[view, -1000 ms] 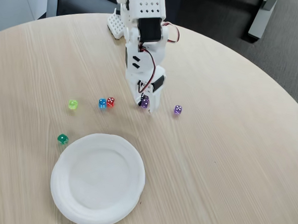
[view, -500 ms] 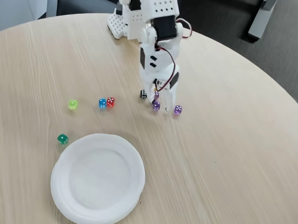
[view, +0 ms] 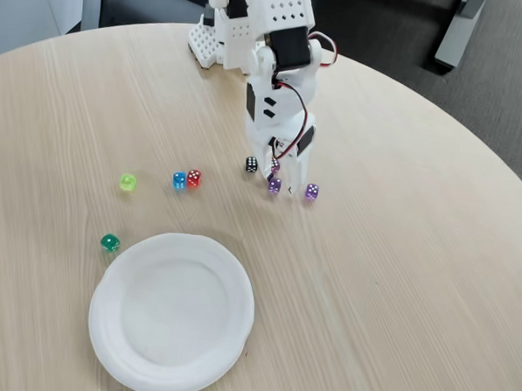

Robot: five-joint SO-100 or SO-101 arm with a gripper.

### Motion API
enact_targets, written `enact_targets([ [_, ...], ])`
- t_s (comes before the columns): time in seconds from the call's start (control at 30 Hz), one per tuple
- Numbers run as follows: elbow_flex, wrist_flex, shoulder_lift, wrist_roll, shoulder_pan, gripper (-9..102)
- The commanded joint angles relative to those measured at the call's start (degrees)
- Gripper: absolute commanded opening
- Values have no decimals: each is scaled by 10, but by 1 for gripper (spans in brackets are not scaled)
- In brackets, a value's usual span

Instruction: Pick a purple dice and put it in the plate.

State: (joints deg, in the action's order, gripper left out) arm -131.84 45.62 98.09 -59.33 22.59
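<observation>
Fixed view | fingers (view: 283,184) spread, tips flanking purple dice (view: 274,186) | contact unclear | plate (view: 122,346) in full view

Seven dice on the desk (view: 397,281): two purple, one (view: 275,186) by the gripper (view: 287,185) tips and another (view: 312,192) just to its right in the fixed view; one black (view: 251,164); one red (view: 194,178); one blue (view: 179,181), touching the red; one lime (view: 128,182); one dark green (view: 110,242). A possible eighth, small and purple, tucked behind the gripper; too hidden to count. One white plate (view: 172,312). One white arm (view: 272,65), with one gripper.
</observation>
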Motion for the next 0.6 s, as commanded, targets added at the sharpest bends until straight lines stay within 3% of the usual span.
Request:
enact_targets([
  [0.0,0,4,0,-5,-2,15],
  [0.57,0,4,0,-21,-64,15],
])
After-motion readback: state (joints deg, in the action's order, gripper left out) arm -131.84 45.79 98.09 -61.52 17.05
